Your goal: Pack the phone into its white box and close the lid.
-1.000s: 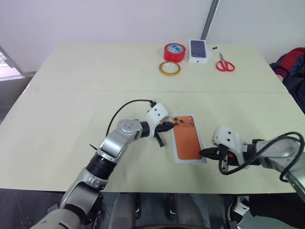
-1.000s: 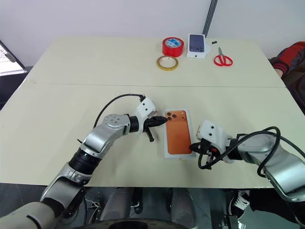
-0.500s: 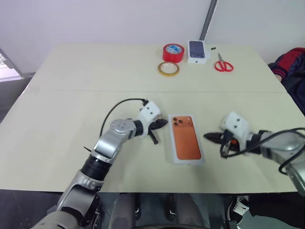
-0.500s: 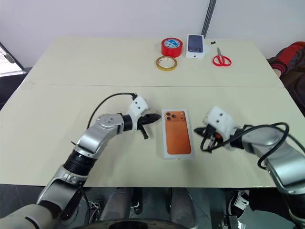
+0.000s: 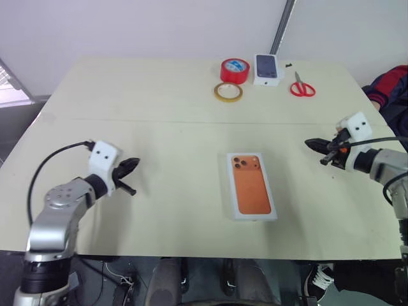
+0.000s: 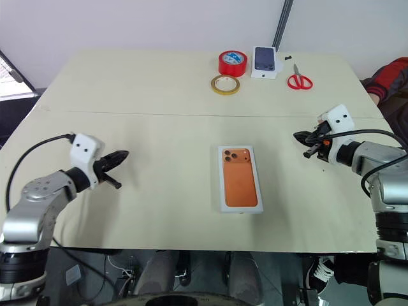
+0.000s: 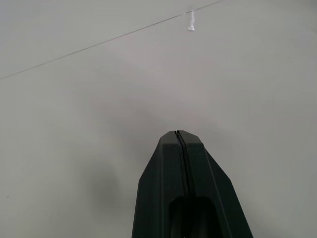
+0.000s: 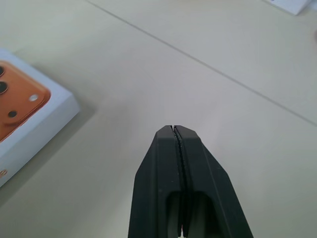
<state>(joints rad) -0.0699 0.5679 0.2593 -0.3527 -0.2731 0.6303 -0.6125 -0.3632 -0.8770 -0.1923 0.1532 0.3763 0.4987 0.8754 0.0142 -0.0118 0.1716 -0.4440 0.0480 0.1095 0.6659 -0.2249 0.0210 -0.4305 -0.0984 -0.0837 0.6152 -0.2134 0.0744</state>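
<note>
Lid (image 5: 252,185) mid-table (image 5: 159,102); tapes (image 5: 234,69), scissors (image 5: 301,86) behind.

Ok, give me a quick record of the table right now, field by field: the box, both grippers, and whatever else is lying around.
lid: closed on the box at table centre, orange phone print facing up
left gripper: shut, empty, well to the left of the box
right gripper: shut, empty, well to the right of the box
far edge: red tape roll, yellow tape ring, small white box, red scissors
table: pale, with a seam across it
</note>
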